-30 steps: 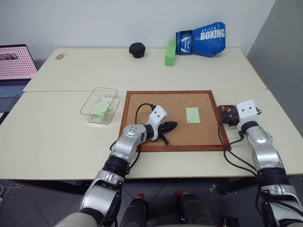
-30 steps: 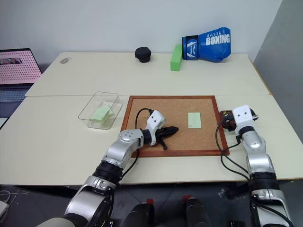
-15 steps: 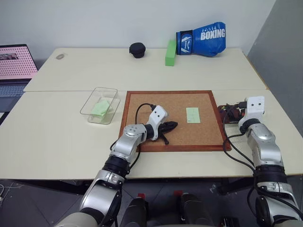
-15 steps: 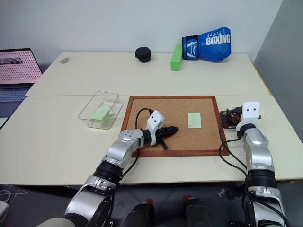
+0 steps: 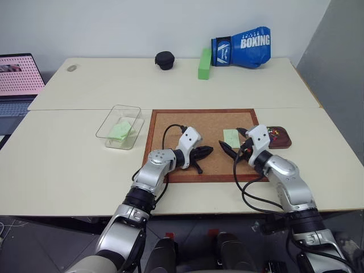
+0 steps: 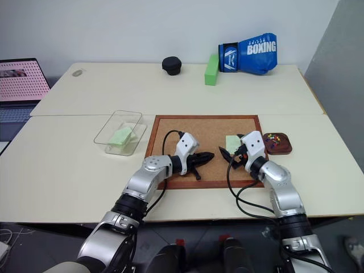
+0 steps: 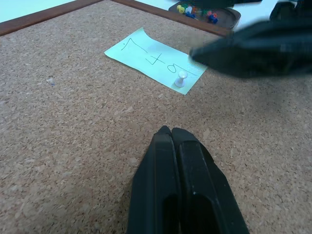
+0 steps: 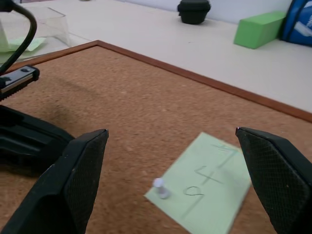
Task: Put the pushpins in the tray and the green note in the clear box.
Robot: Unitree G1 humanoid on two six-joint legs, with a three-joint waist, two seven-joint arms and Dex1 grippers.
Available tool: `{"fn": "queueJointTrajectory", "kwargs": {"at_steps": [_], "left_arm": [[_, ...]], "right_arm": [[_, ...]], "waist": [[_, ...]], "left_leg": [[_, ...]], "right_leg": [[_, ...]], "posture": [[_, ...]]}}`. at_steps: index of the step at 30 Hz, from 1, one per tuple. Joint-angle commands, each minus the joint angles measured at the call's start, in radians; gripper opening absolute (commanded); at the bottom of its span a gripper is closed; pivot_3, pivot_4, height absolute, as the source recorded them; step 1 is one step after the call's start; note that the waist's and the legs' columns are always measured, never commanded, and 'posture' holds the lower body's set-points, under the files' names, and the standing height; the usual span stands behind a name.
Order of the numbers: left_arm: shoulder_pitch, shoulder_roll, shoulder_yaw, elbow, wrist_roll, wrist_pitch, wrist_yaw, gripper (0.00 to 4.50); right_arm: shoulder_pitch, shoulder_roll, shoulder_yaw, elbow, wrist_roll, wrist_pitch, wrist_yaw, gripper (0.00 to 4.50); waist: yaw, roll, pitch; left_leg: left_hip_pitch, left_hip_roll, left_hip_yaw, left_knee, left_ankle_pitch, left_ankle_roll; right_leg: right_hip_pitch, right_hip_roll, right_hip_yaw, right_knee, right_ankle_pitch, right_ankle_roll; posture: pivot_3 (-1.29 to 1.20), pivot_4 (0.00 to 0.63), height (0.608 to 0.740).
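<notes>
A pale counter [image 5: 68,165] carries a wood-framed corkboard [image 5: 170,131] at its middle, with the clear box [image 5: 120,126], already holding a green slip, just off the board's left edge and the small dark tray [image 5: 280,137], with several coloured pushpins [image 5: 275,133] in it, just off its right edge. On the cork's right half lies the green note [image 8: 207,187], a pen mark across it, fastened near one edge by a single white pin [image 8: 159,187]. The right pincer [image 5: 234,144] hangs over the board with its two black fingers [image 8: 78,170] spread wide and empty; seen from its wrist, the note and pin lie directly ahead and between those fingers, close by. The left pincer [image 5: 205,152] rests low over the cork near the board's front edge, fingers pressed together and holding nothing, pointing toward the note from the other side but set well apart from it. The right arm is plainly the nearer. The white pin probably has to come out before the note can travel across the board to the box on the far left.
</notes>
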Motion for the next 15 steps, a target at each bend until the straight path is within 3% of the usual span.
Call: {"fn": "queueJointTrajectory", "kwargs": {"at_steps": [1,4,7,15], "left_arm": [[0.013,0.006,-0.003,0.004,0.008,0.003,0.01,0.0],[0.014,0.01,0.0,0.002,0.007,0.005,0.012,0.0],[0.018,0.013,0.003,-0.005,0.006,0.008,0.014,0.0],[0.035,0.015,0.003,-0.028,0.001,0.02,0.025,0.0]], "right_arm": [[-0.045,0.003,0.01,0.049,-0.021,-0.031,0.019,4.44],[-0.058,-0.002,0.028,0.08,-0.045,-0.036,0.033,4.44],[-0.063,-0.003,0.034,0.104,-0.06,-0.038,0.039,4.0],[-0.054,-0.009,0.031,0.11,-0.072,-0.051,0.054,2.34]], "waist": [[0.0,0.0,0.0],[0.0,0.0,0.0],[0.0,0.0,0.0],[-0.001,0.0,0.0]], "left_leg": [[0.0,0.0,0.0,0.0,0.0,0.0],[0.0,0.0,0.0,0.0,0.0,0.0],[0.0,0.0,0.0,0.0,0.0,0.0],[0.0,0.0,0.0,0.0,0.0,0.0]], "right_leg": [[0.0,0.0,0.0,0.0,0.0,0.0],[0.0,0.0,0.0,0.0,0.0,0.0],[0.0,0.0,0.0,0.0,0.0,0.0],[0.0,0.0,0.0,0.0,0.0,0.0]], "posture": [[0.0,0.15,0.74],[0.0,0.15,0.74],[0.0,0.15,0.74],[0.0,0.15,0.74]]}}
